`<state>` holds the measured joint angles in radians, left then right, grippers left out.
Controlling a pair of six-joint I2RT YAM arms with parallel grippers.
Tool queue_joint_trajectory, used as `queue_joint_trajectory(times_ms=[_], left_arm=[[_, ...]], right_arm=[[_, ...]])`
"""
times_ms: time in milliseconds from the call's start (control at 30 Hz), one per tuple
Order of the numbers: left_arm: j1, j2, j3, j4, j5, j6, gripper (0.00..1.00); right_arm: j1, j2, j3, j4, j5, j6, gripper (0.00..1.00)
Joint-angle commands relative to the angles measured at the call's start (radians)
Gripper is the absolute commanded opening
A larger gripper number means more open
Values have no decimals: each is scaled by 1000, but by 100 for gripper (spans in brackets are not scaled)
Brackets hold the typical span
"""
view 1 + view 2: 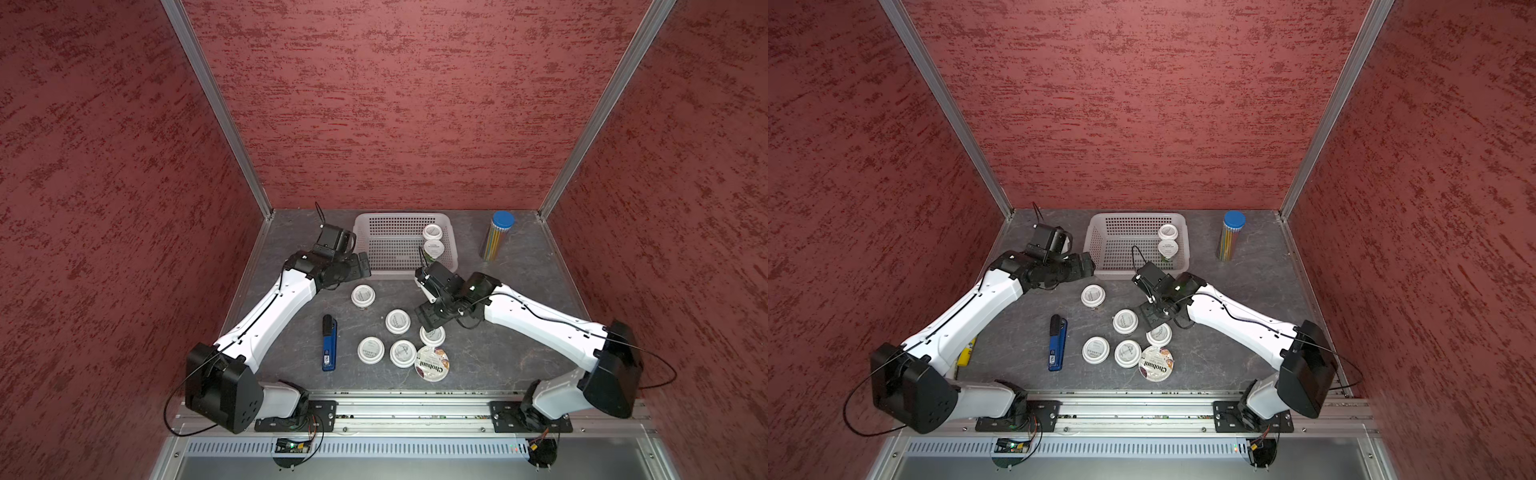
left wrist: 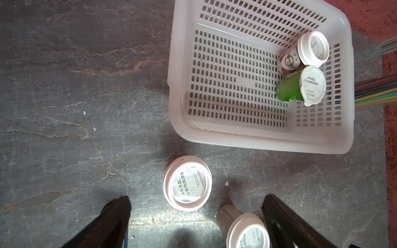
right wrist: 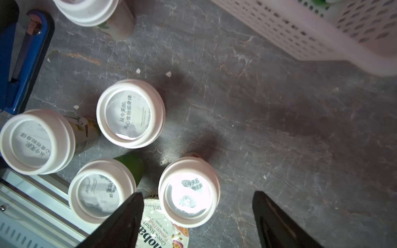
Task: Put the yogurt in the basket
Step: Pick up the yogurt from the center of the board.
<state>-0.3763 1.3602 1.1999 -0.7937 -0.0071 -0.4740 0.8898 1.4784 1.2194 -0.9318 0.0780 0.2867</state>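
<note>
right gripper (image 3: 197, 194): jaws standing wide, holding nothing, hanging above a small cup (image 3: 189, 184) near the basket's (image 2: 268, 143) front side
left gripper (image 2: 195, 197): jaws gaping fully, empty, hovering by the basket's front left corner
yogurt (image 1: 399, 322): two cups (image 2: 312, 85) sitting inside the basket; six, Chobani cup (image 1: 432, 363) included, standing outside its front
handling: likely light, thin-walled, slick; gripping the body under the lid rim, gently
</note>
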Motion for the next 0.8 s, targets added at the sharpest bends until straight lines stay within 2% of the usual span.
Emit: queue_joint_trajectory(times_ms=[0,200,500,767], left_arm=[[-3,6,-20,0,-6,9,100],[-1,12,-36,4,-8,11,100],[3,4,-46,-2,-24,12,100],[4,8,-45,-4,-24,14,100]], right_arm=[[27,-15,-50,35,-29,70,88],[31,-8,-104,85,-35,85,90],[29,51,-127,120,-52,82,85],[30,62,-138,100,-16,83,81]])
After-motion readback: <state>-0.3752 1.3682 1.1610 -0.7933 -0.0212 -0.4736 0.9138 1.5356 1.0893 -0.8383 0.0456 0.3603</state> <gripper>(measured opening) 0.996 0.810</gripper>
